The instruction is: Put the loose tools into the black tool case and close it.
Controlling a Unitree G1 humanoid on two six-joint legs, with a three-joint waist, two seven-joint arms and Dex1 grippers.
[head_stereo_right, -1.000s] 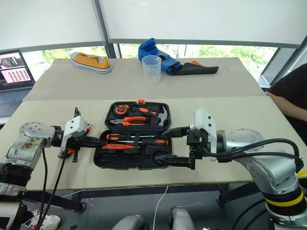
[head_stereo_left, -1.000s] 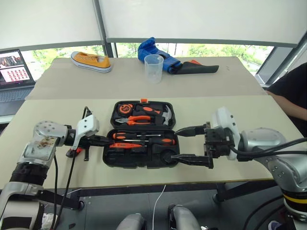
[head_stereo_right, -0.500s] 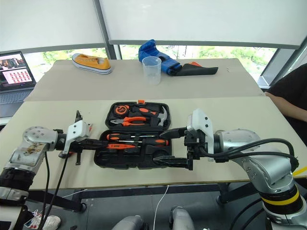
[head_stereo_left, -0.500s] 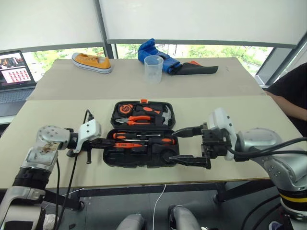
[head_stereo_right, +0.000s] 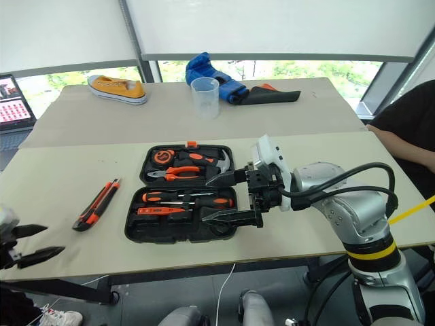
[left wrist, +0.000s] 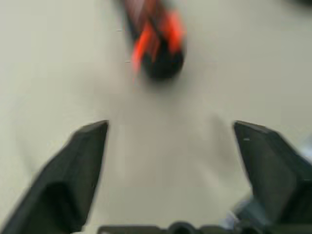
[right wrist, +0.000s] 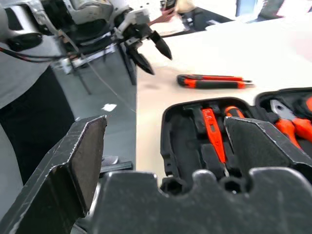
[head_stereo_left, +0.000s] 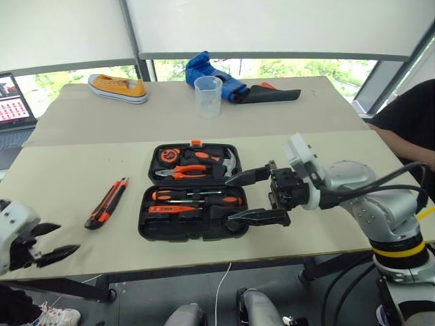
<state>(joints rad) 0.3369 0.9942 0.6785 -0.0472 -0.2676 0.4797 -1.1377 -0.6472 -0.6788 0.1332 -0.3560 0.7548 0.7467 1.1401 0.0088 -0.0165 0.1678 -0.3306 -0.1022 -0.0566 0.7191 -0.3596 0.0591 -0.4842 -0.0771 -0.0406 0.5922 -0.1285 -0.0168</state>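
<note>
The black tool case (head_stereo_left: pixel 150 229) lies open in the middle of the front table. Its near half holds two screwdrivers (head_stereo_left: pixel 197 196) and the orange tester screwdriver (head_stereo_left: pixel 170 208). The far half holds pliers, a hammer and a tape measure. The orange-black utility knife (head_stereo_left: pixel 107 202) lies on the table left of the case. It is blurred in the left wrist view, beyond my fingers (left wrist: pixel 80 165). My left gripper (head_stereo_left: pixel 66 239) is open and empty at the near left table edge, well short of the knife. My right gripper (head_stereo_left: pixel 230 200) is open and empty over the case's right end.
On the far table are a yellow shoe (head_stereo_left: pixel 117 87), a clear plastic cup (head_stereo_left: pixel 207 96), and a blue glove (head_stereo_left: pixel 211 68) on a dark sheath (head_stereo_left: pixel 275 94). A laptop (head_stereo_left: pixel 10 95) sits at the far left. A person in black (head_stereo_left: pixel 408 115) is at the right edge.
My left gripper has pulled back from the case's left edge to the near left table edge and has opened. The knife it was above now lies uncovered. The camera view has shifted.
</note>
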